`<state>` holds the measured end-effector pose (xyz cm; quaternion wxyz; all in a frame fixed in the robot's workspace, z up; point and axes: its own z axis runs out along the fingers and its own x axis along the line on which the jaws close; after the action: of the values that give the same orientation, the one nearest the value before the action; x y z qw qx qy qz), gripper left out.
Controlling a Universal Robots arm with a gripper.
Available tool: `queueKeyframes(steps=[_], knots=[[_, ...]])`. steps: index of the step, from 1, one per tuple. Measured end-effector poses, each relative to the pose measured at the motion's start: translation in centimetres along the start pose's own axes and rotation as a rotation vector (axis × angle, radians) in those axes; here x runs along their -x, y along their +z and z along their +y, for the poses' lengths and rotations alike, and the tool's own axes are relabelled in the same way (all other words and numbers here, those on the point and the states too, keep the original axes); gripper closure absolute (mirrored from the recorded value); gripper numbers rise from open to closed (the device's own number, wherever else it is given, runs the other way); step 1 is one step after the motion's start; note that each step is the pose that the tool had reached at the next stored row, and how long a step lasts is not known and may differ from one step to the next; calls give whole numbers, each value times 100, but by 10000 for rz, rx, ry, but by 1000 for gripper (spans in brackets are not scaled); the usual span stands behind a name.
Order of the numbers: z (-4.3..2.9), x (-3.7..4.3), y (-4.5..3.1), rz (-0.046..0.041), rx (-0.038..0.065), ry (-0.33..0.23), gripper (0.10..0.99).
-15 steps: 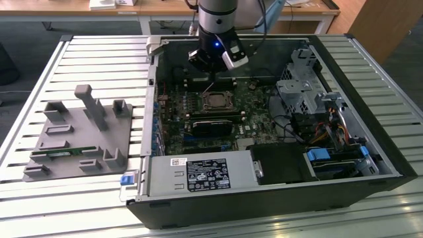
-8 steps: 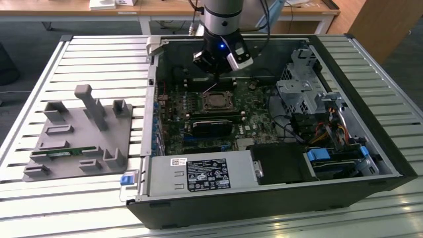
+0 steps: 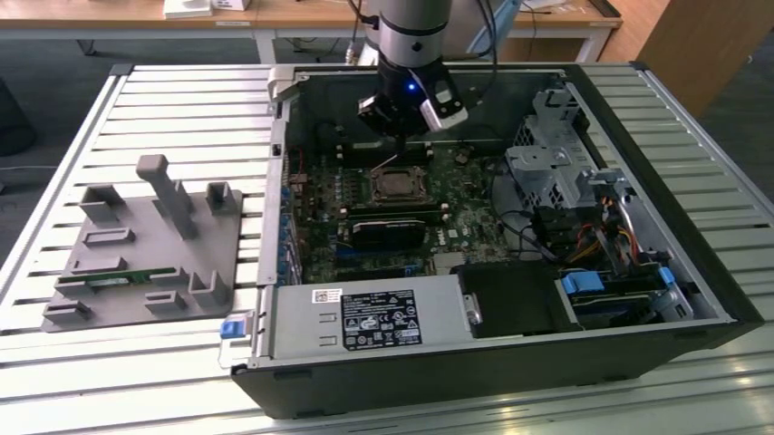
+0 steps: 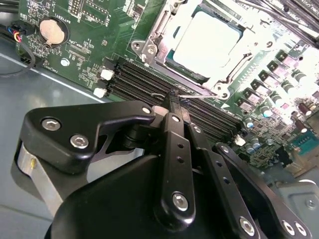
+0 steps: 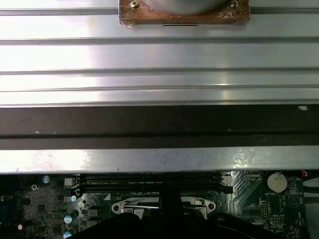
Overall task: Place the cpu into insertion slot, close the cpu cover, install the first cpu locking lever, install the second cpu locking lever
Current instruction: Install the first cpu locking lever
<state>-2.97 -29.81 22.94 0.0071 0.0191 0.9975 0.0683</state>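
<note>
The claw (image 4: pixel 173 99) has its fingers pressed together, their tip at a thin wire locking lever (image 4: pixel 197 92), just short of the socket. Beyond its tip, the cpu (image 4: pixel 207 42) sits seated under the lowered cpu cover (image 4: pixel 159 37), ready for latching.

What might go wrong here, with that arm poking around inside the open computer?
The gripper tip sits at a thin wire lever beside the socket, where the cpu lies under its cover. The lever is slender, so it may slip off the tip. The memory slots lie directly under the tip; pushing too low might scrape them. Cables and a drive cage crowd the case, so a wide swing could snag.
</note>
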Motion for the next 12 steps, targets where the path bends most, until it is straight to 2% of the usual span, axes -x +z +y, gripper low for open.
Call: queueKeyframes(steps=[12], knots=[[-10, 54, 85, 33, -3, 4, 980]])
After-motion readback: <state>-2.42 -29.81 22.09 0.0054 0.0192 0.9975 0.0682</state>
